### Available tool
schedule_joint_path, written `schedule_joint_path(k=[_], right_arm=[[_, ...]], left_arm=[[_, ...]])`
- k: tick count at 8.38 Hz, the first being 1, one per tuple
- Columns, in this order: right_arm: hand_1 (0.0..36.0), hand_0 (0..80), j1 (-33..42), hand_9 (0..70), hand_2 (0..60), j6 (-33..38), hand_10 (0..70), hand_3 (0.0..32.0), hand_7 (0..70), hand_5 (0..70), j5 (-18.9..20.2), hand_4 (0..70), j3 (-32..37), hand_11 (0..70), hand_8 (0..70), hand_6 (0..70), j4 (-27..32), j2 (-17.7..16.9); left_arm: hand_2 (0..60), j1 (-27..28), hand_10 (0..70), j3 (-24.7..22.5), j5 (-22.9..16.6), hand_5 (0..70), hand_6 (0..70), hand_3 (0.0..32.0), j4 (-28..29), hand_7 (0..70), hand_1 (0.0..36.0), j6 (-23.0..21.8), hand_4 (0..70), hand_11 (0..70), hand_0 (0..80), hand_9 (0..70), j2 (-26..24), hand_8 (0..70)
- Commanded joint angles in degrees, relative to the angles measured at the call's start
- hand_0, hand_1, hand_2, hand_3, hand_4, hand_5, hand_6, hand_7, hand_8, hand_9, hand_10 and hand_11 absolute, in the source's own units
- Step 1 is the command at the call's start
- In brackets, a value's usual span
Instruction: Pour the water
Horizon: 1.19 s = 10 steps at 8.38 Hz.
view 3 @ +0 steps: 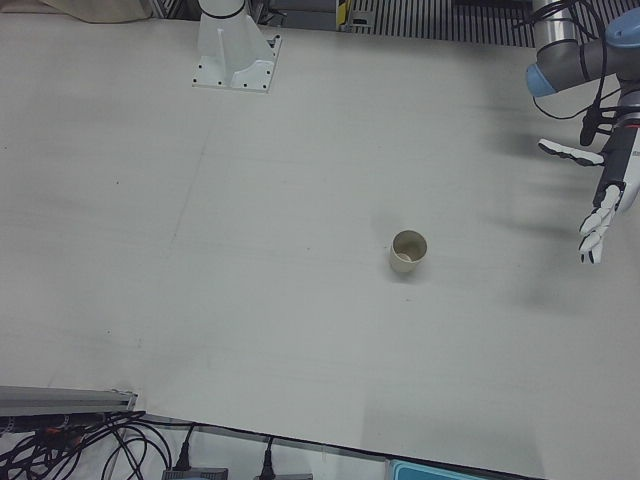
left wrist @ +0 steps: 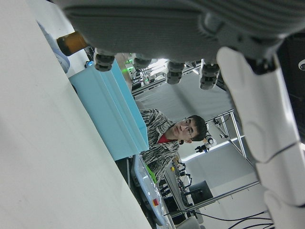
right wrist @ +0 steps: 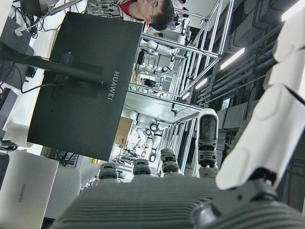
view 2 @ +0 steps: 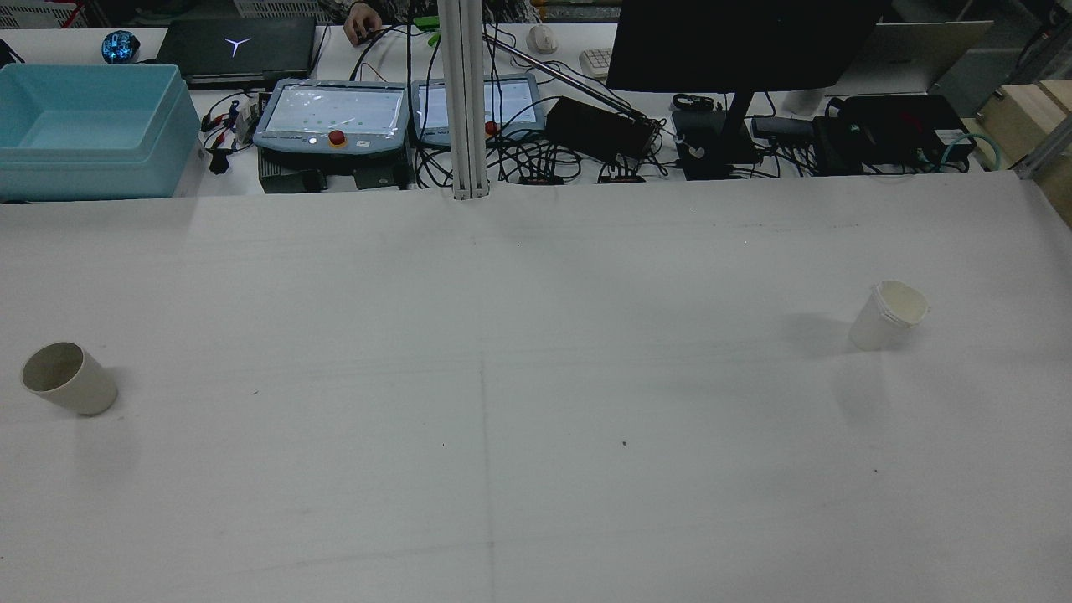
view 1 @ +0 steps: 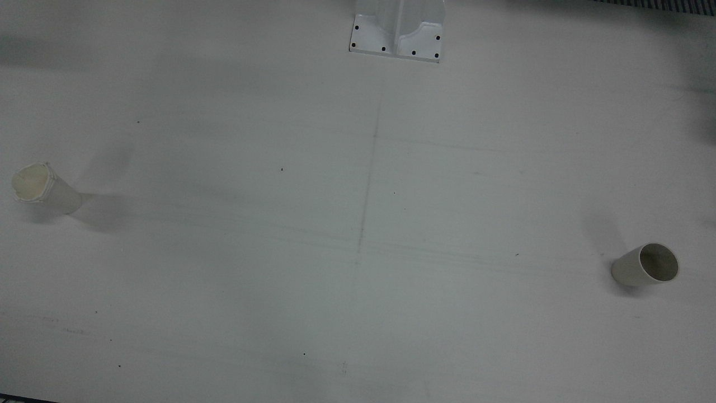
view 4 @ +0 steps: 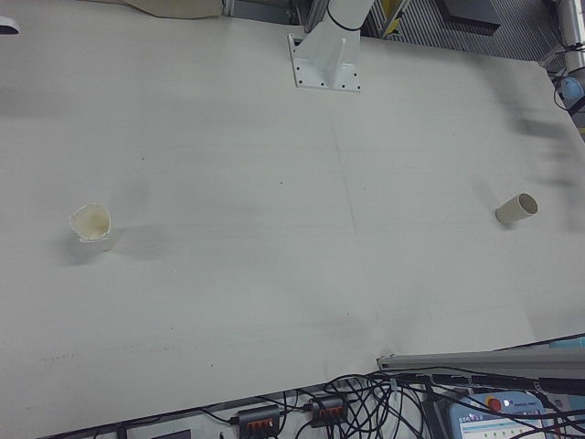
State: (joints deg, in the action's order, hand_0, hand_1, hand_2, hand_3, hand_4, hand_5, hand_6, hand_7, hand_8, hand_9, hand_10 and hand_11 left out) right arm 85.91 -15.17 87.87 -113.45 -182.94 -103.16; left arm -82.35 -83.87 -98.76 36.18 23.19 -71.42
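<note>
A beige cup [view 2: 67,378] stands upright on the white table on my left side; it also shows in the front view [view 1: 646,266] and the left-front view [view 3: 408,250]. A white crumpled paper cup [view 2: 888,314] stands upright on my right side, also in the front view [view 1: 39,184] and the right-front view [view 4: 91,222]. My left hand [view 3: 603,195] hovers open, fingers spread, well to the side of the beige cup and holds nothing. My right hand [right wrist: 157,205] shows in its own view and, just a fingertip, at the edge of the right-front view, fingers extended, empty, facing away from the table.
A white pedestal base [view 1: 397,33] stands at the table's robot side. Beyond the far edge are a blue bin [view 2: 84,126], two teach pendants [view 2: 331,117], a black monitor [view 2: 737,42], cables and a white post [view 2: 465,100].
</note>
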Motion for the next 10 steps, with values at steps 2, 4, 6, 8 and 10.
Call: schedule_joint_path(k=[2, 4, 6, 8, 10], right_arm=[[13.1, 47.0, -1.71, 5.7, 15.1, -2.84, 3.4, 0.0, 16.6, 66.2, -0.06, 9.4, -0.28, 6.0, 3.9, 6.9, -0.05, 0.07], [13.0, 46.8, -1.8, 5.7, 15.1, -3.45, 3.1, 0.0, 16.4, 66.4, -0.33, 9.1, -0.2, 5.5, 3.9, 6.6, -0.05, 0.07], [12.8, 46.7, -1.89, 5.9, 15.1, -3.72, 2.9, 0.0, 16.7, 67.7, -0.5, 9.7, -0.11, 5.3, 4.2, 7.1, -0.05, 0.15], [12.8, 46.7, -1.89, 6.3, 15.6, -3.72, 2.7, 0.0, 17.4, 69.3, -0.33, 10.4, -0.11, 4.9, 4.4, 7.6, -0.05, 0.15], [13.0, 46.9, -1.8, 6.0, 15.0, -3.72, 2.2, 0.0, 16.5, 67.3, 0.02, 9.1, -0.2, 4.3, 4.2, 6.7, -0.05, 0.15]], left_arm=[[0.0, 8.15, 3.0, 7.06, 0.41, 5.8, 1.7, 11.4, 2.77, 12.5, 7.4, 5.63, 10.2, 5.6, 47.7, 1.1, -5.02, 1.7], [3.7, 13.94, 2.0, 6.7, 4.51, 8.4, 2.2, 13.8, 1.7, 13.6, 14.4, 7.66, 10.6, 4.9, 52.4, 1.3, -6.71, 0.6], [5.5, 24.2, 3.1, 6.7, 12.24, 12.1, 2.4, 13.4, 1.96, 15.1, 16.7, 8.18, 11.6, 6.6, 54.3, 1.6, -7.59, 0.9], [5.5, 28.55, 2.4, 6.7, 17.97, 9.2, 1.3, 14.0, 1.71, 13.9, 15.2, 7.66, 10.4, 5.5, 52.7, 1.3, -9.42, 0.9], [9.1, 29.43, 2.8, 6.79, 18.78, 10.3, 2.0, 11.8, -0.75, 15.5, 21.2, 7.83, 9.9, 6.6, 58.3, 1.7, -11.8, 1.4]])
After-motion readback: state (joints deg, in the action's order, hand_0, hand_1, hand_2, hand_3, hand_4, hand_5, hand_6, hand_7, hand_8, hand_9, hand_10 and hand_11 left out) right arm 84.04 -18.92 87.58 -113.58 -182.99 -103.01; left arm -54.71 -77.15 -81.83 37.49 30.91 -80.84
